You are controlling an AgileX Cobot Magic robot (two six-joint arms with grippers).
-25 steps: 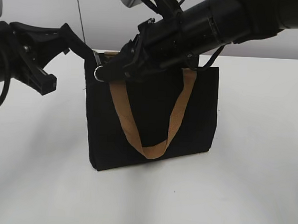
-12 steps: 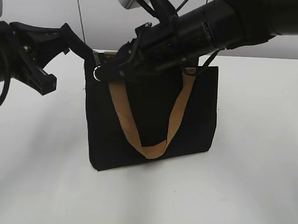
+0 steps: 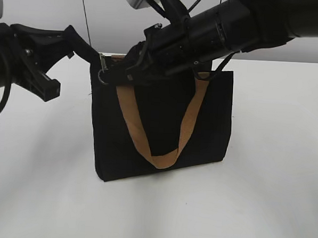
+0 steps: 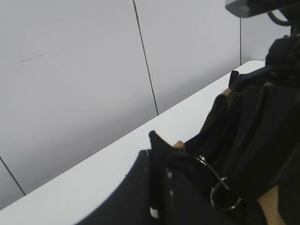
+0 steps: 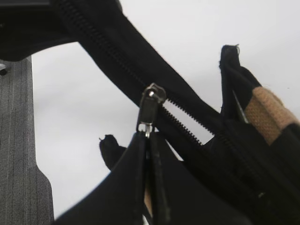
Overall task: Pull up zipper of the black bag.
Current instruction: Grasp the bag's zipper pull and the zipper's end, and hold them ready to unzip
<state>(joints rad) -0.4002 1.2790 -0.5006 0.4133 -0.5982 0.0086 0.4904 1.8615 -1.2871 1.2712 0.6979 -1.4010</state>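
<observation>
The black bag (image 3: 164,124) stands upright on the white table, its tan handle (image 3: 147,145) hanging down the front. My left gripper (image 3: 93,57) is shut on the bag's top left corner; in the left wrist view its fingers (image 4: 158,157) pinch that black fabric end. My right gripper (image 3: 117,73) reaches across to the bag's top left and is shut on the zipper's pull tab. The silver zipper slider (image 5: 151,105) sits on the black zip line just above the closed fingertips (image 5: 149,140). A silver ring (image 3: 102,76) hangs by the zipper and also shows in the left wrist view (image 4: 225,199).
The white table (image 3: 261,199) stretches around the bag, with a grey panelled wall (image 4: 93,70) behind it. The right arm's thick black body (image 3: 228,26) crosses above the bag's top edge.
My right gripper has just shut on the zipper pull at the bag's top edge. The left gripper and the bag have stayed put.
</observation>
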